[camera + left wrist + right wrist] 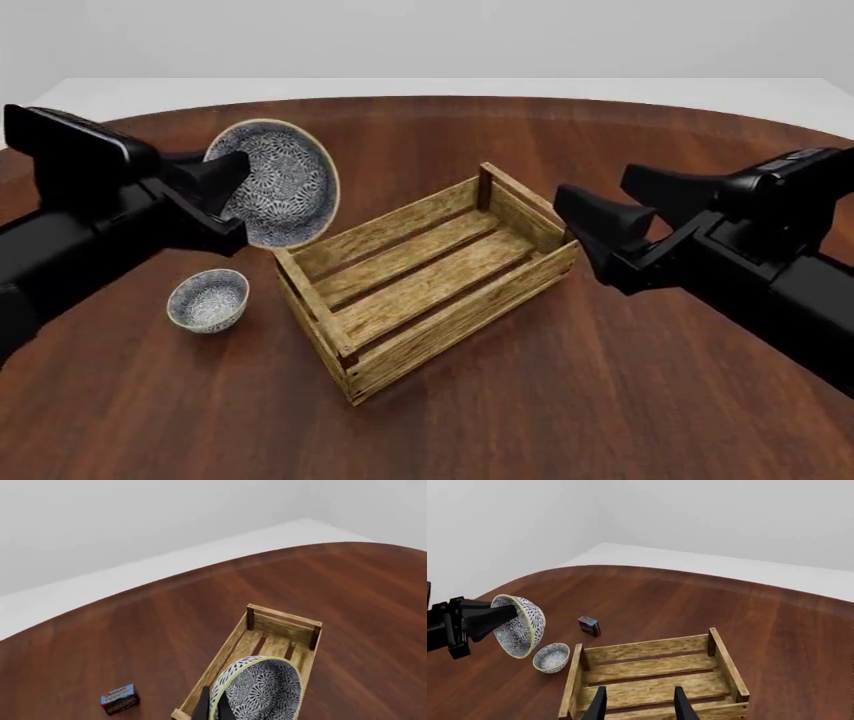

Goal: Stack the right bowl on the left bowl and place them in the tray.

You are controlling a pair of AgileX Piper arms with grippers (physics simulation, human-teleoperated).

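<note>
Left gripper (230, 190) is up off the table, pinching the rim of the big bowl (276, 183), which hangs tipped on its side just left of the tray (430, 275). The small bowl (210, 299) sits upright on the table, near the tray's left end, below the big one. Right gripper (597, 232) hovers at the tray's right end, fingers spread, holding nothing.

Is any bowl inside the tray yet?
No: the tray holds nothing; the large bowl is in the left gripper, the small bowl on the table.
</note>
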